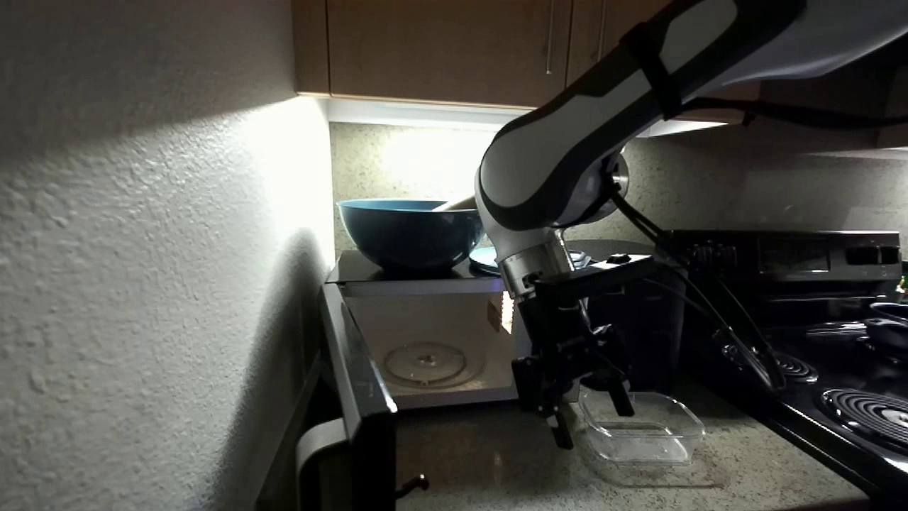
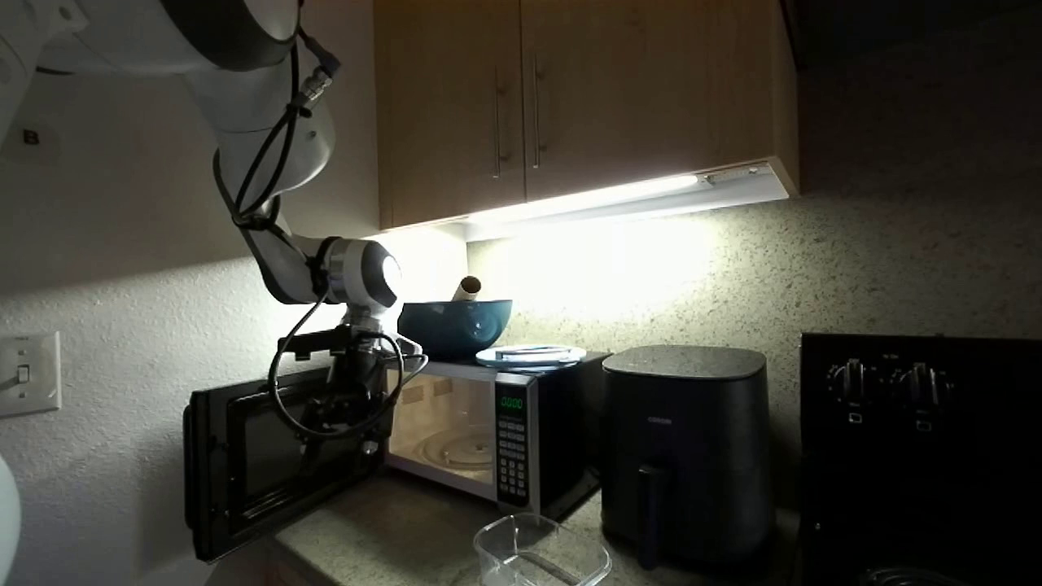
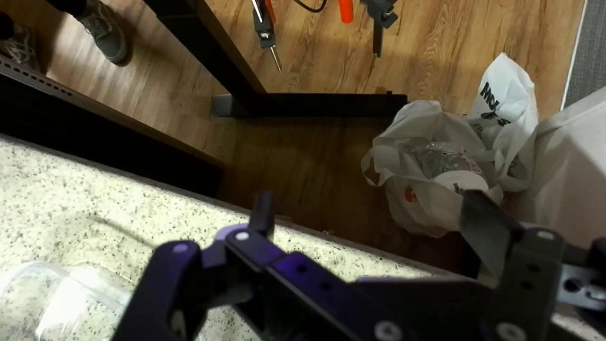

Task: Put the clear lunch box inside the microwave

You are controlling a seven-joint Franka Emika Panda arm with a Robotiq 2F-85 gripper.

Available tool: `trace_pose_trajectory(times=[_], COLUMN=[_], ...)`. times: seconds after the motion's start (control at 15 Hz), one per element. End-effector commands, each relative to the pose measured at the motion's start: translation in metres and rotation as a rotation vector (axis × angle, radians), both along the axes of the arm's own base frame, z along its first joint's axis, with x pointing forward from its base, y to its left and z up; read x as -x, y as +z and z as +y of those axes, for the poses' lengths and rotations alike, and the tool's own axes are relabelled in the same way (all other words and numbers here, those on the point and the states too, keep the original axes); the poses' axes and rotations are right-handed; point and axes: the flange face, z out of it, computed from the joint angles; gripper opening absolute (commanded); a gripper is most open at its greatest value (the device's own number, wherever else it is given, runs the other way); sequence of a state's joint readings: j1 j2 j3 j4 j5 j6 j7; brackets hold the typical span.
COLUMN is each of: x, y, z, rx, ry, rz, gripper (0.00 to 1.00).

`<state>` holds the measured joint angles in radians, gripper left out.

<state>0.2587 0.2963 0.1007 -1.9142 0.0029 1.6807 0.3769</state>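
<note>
Clear lunch box (image 1: 644,441) rests on the tabletop (image 1: 482,461), open side up and ungripped, in front of where the microwave (image 2: 514,439) and the black appliance (image 2: 688,456) stand side by side. The claw (image 1: 594,424) hangs with its fingers (image 1: 560,431) spread wide and nothing between them. In an exterior view a finger crosses the box's outline, but I would not trust that overlap: the wrist view puts the box off to one side, with the tabletop's edge and the floor (image 3: 326,76) showing between the fingers.

So the step in hand, as I judge it, is the reach. Swing the claw over toward the box first, clear of the open door (image 2: 273,464), and only then come down. The box looks too broad to span, so straddling a single wall seems wiser: one finger inside, one outside, both flat to the plastic. (Clear walls are hard to read from above, so check the rim from two views before closing.) Squeeze lightly, since thin plastic may flex or slip, and lift slowly in case a one-wall grip lets the far end sag. After that, keep it level through the opening and set it down on the glass turntable (image 1: 425,363).
</note>
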Motion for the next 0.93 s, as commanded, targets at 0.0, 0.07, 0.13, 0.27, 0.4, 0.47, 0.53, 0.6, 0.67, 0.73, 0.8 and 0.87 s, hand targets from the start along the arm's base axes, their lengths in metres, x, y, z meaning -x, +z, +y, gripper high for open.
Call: trace_pose_trajectory(times=[0.0,0.07,0.13,0.27,0.4,0.47,0.53,0.6,0.67,0.73,0.8,0.87], x=[-0.008,-0.016,-0.025,-0.044,-0.062,-0.070,-0.077,-0.083,-0.088,-0.092,-0.085,-0.089], y=[0.001,-0.001,-0.005,-0.011,-0.017,-0.019,-0.022,-0.023,-0.023,-0.022,-0.025,-0.026], z=[-0.011,-0.020,-0.032,-0.062,-0.099,-0.116,-0.132,-0.145,-0.153,-0.159,-0.158,-0.165], rx=[0.003,0.002,-0.001,0.003,0.015,0.017,0.016,0.015,0.023,0.034,0.020,0.025], ry=[-0.034,-0.065,-0.095,-0.177,-0.280,-0.326,-0.375,-0.424,-0.480,-0.517,-0.437,-0.466], rz=[-0.002,0.004,0.000,-0.004,0.000,0.006,0.012,0.020,0.000,-0.012,-0.012,-0.016], gripper=[1.00,1.00,1.00,1.00,1.00,1.00,1.00,1.00,1.00,1.00,1.00,1.00])
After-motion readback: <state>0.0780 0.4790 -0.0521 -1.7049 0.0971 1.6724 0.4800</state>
